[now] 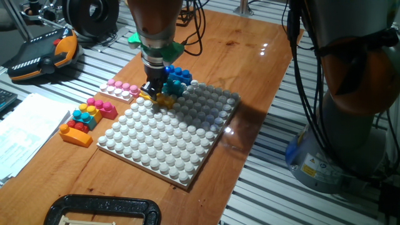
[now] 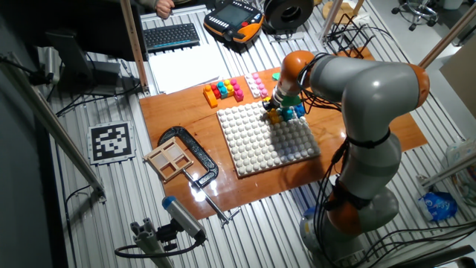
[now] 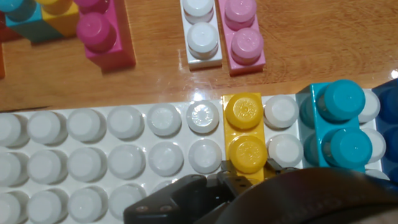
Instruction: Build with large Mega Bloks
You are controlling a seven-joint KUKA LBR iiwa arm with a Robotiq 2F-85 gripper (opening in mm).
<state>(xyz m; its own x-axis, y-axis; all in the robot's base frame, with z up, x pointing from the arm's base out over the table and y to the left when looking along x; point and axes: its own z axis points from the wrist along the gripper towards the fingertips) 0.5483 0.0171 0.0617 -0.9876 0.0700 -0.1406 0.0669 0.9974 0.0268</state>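
Observation:
My gripper [image 1: 155, 92] [image 3: 250, 170] stands at the far edge of the white studded baseplate [image 1: 164, 139] [image 3: 93, 158]. Its fingertips sit tight against both sides of a yellow Mega Blok [image 3: 244, 132] [image 1: 164, 99], which rests on the plate's edge rows. A cyan brick [image 3: 334, 124] [image 1: 177, 86] stands just right of it on the plate. Beside that is a dark blue one [image 1: 175, 73] [image 3: 390, 102]. Off the plate lie a pink brick [image 3: 242, 34] and a white one [image 3: 202, 32]. In the other fixed view the gripper [image 2: 277, 109] hides part of the yellow brick.
A magenta brick [image 3: 99, 34] and a cluster of cyan, yellow, red and orange bricks [image 1: 84, 120] lie left of the plate. A black clamp [image 1: 103, 209] sits at the near table edge. Papers [image 1: 25, 134] and an orange pendant [image 1: 44, 56] are off to the left.

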